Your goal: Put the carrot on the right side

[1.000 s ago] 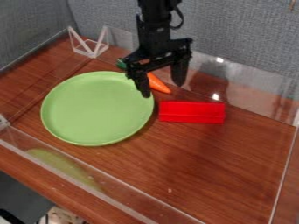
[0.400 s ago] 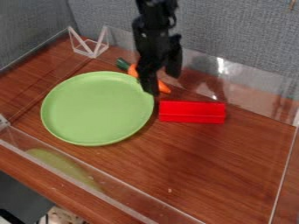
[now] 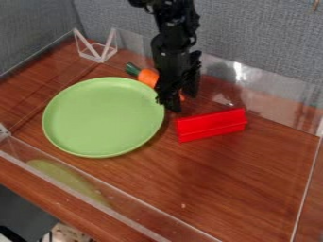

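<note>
The carrot (image 3: 147, 77) lies on the wooden table just past the green plate's far right rim. Its orange body and green top (image 3: 131, 69) stick out to the left of the gripper. The black gripper (image 3: 177, 95) points down onto the carrot's right part, its fingertips at table level and covering that end. I see the fingers (image 3: 167, 92) nearly edge-on, one in front of the other. The gap between them is hidden, so I cannot tell whether they clamp the carrot.
A green plate (image 3: 89, 123) fills the left middle of the table. A red rectangular block (image 3: 211, 124) lies tilted just right of and in front of the gripper. Clear acrylic walls (image 3: 271, 80) ring the table, and a small clear stand (image 3: 94, 44) sits at the back left.
The gripper came down onto the carrot and rolled, so its spread fingers now show edge-on. The red block has tilted, its left end swung toward the front.
</note>
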Controlling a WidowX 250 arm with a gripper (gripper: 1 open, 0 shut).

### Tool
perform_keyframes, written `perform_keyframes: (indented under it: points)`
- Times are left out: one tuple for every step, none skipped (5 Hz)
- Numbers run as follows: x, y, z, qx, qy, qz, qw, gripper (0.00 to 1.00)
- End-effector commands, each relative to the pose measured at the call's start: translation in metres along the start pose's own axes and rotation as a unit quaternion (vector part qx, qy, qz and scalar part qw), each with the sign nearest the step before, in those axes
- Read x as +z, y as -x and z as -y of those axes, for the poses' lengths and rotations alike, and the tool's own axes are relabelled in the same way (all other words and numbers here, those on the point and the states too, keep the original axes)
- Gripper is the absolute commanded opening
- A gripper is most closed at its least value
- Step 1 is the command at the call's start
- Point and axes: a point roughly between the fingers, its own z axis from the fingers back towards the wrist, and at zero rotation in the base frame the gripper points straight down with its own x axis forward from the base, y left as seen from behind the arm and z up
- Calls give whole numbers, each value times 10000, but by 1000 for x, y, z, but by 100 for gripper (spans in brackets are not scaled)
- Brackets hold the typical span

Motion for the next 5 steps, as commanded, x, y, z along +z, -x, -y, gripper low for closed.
perform_keyframes:
  points:
    - [12,-11,4,15,187,127,9997,0]
    - [21,-9,4,209,109,275,9993,0]
    - [30,-6,6,414,8,353,9985,0]
    - [39,-11,2,322,-56,328,9989,0]
    - [46,-19,1,271,-53,255,9993,0]
